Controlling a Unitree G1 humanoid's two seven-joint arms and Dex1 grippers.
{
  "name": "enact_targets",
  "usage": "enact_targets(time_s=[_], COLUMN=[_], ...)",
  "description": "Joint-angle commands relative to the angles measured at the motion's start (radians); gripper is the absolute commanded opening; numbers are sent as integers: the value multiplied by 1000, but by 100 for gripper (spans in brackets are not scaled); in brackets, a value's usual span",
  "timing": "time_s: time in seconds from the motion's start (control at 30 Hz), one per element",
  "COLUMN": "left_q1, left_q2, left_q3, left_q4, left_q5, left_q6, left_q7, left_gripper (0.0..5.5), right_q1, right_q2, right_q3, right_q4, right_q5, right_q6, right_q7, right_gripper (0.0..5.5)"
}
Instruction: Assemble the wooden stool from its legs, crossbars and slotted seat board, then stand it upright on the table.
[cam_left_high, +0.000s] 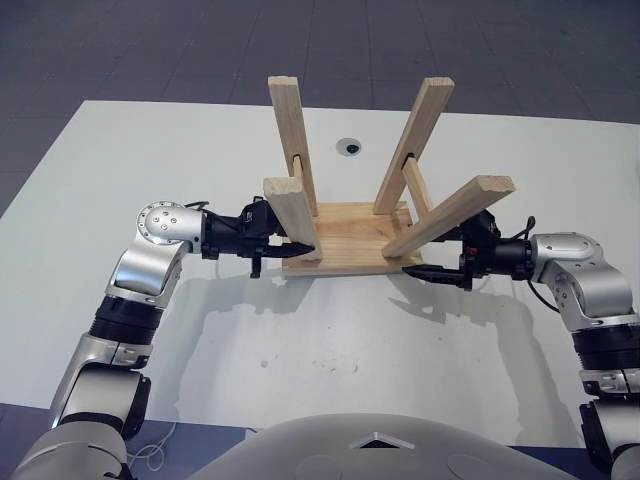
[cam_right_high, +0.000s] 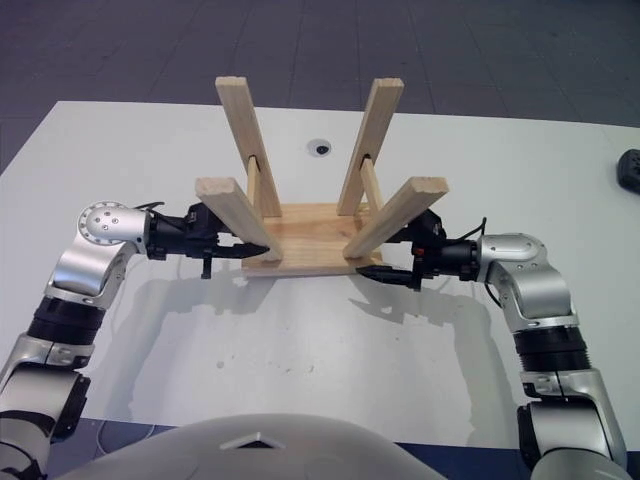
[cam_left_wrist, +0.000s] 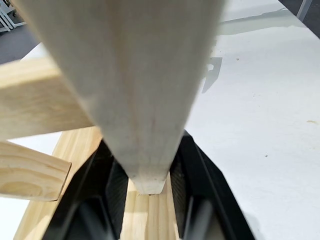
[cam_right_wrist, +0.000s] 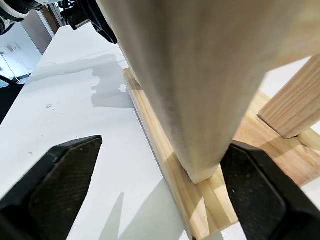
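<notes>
stool (cam_left_high: 350, 235) lies inverted, seemingly assembled; left hand (cam_left_high: 300, 248) clamps the 8 o'clock leg (cam_left_high: 290, 205), right hand (cam_left_high: 415, 258) gapes around the 4 o'clock leg (cam_left_high: 450, 213); uprighting remains.

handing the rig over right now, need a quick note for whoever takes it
Left gripper: shut on the base of the near-left leg.
Right gripper: open around the base of the near-right leg, with one pad clear of the wood.
Things: the seat board lies flat on the table with four legs pointing up and a crossbar on each side.
Done: all parts look fitted together, upside down.
Left: check that the two near legs are seated, then flip it over and stand it upright.
</notes>
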Motion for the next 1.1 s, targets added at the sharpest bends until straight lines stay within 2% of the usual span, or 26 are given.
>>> enact_targets(time_s=[0.03, 0.43, 0.7, 0.83, 0.93, 0.97, 1.0, 1.1], left_q1=[-19, -27, -65, -98, -137, -148, -157, -187], left_q2=[-12, -11, 23, 42, 45, 44, 36, -7], left_q3=[24, 65, 143, 192, 212, 212, 212, 231], left_q4=[-13, -69, -139, -153, -103, -85, -61, 30], left_q5=[-43, -182, -411, -525, -537, -527, -505, -440], left_q6=[66, 361, 794, 1025, 1137, 1154, 1155, 1116], left_q7=[16, 33, 61, 93, 141, 160, 191, 310], left_gripper=[104, 104, 104, 105, 105, 141, 152, 206], right_q1=[18, 30, 89, 129, 138, 137, 134, 128], right_q2=[15, 10, -10, 64, 141, 163, 184, 220], right_q3=[5, -28, -78, -201, -270, -285, -297, -322], right_q4=[-51, -108, -271, -385, -391, -385, -378, -355], right_q5=[36, 102, 283, 598, 815, 868, 907, 917], right_q6=[45, 172, 380, 644, 737, 749, 750, 724], right_q7=[1, -22, -71, -292, -539, -627, -711, -866], right_gripper=[332, 168, 153, 149, 149, 149, 185, 226])
